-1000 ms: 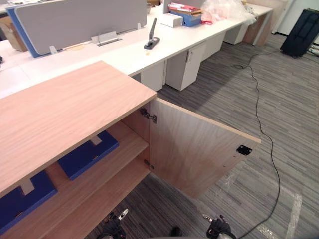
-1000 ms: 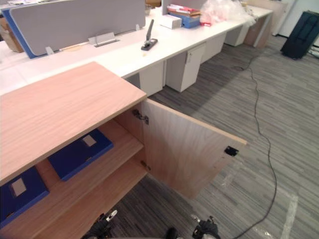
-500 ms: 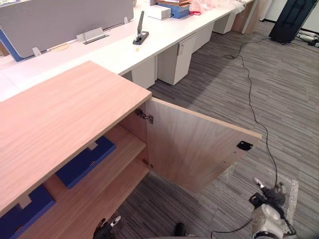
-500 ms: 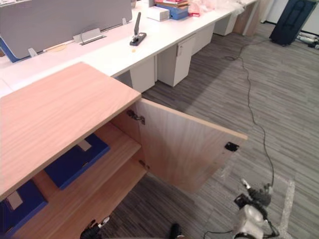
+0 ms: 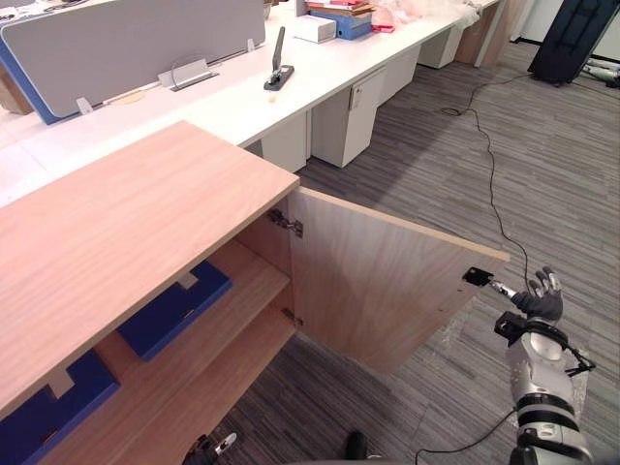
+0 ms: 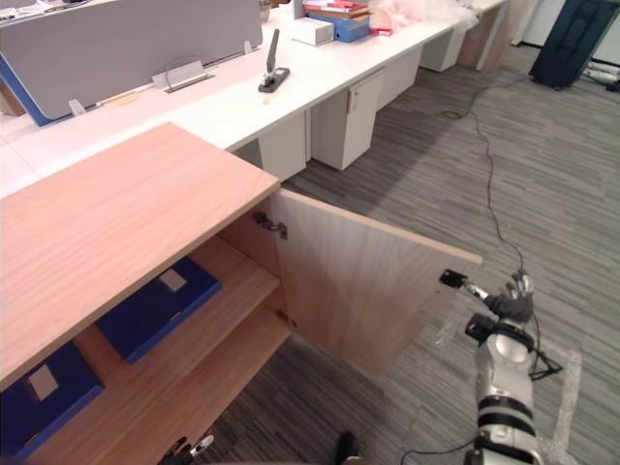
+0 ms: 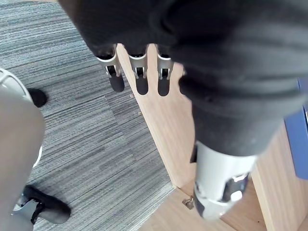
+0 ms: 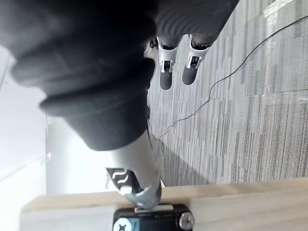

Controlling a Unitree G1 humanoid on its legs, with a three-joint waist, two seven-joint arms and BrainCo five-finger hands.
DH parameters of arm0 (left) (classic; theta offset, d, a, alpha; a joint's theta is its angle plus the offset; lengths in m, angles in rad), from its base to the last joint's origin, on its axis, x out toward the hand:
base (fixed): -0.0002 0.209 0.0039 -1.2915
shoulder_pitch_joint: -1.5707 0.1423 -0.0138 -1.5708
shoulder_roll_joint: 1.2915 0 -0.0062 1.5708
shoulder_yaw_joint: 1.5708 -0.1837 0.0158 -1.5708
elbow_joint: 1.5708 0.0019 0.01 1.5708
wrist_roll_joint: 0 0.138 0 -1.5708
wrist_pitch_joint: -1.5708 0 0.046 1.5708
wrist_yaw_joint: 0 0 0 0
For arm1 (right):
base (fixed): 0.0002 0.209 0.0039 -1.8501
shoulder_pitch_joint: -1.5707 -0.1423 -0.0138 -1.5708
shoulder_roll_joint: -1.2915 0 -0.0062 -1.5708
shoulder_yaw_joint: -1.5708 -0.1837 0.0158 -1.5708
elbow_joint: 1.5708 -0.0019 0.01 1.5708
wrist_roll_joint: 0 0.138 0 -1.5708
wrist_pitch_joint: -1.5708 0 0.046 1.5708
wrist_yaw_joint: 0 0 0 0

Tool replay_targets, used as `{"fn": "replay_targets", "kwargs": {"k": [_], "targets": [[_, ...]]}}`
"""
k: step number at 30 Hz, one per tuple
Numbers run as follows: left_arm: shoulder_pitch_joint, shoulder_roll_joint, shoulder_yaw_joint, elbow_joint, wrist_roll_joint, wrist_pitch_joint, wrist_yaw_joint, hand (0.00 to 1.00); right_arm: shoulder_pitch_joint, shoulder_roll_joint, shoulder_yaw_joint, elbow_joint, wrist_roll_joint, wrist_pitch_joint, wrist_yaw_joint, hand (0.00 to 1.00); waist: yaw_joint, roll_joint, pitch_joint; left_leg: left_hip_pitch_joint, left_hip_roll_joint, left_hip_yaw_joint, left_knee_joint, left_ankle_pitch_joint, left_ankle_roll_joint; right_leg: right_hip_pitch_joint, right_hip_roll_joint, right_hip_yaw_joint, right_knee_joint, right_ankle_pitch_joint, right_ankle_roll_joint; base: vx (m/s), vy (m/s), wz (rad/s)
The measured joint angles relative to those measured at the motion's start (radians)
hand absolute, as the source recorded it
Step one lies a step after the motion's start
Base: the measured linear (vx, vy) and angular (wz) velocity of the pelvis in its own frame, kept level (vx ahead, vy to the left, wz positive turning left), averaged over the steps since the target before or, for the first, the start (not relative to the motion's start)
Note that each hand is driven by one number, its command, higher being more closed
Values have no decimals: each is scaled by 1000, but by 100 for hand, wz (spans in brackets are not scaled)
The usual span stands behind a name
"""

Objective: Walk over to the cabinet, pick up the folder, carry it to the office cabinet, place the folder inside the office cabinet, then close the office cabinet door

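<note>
Through the head camera I see the office cabinet with its door open, two blue folders flat on its upper shelf, and my right hand raised at the door's free edge. My left wrist camera shows the left hand with fingers straight, holding nothing, above carpet. My right wrist camera shows straight fingers, with the thumb tip at the door's black latch plate.

R hand, just off cabinet door free edge: dark ribbed cover, silver fingers w/ dark tips, wavy mark on silver thumb, silver-grey forearm. L hand: same cover, fingers.
</note>
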Motion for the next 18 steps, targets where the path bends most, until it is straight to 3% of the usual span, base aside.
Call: {"fn": "replay_targets", "kwargs": {"k": [8,18], "targets": [[-10,22,-24,0,0,0,-18,0,-67,-58,240,2,28,0,154,0,-6,-2,17,-14,15,-37,-35,-67,-5,-41,30,2,-6,31,-14,-114,9,-3],[-3,52,-56,0,0,1,-45,0,-67,-244,482,-50,72,1,290,0,-19,-10,43,-37,18,-58,-42,-85,-24,-74,36,6,-6,43,-14,-90,-7,-3]]}}
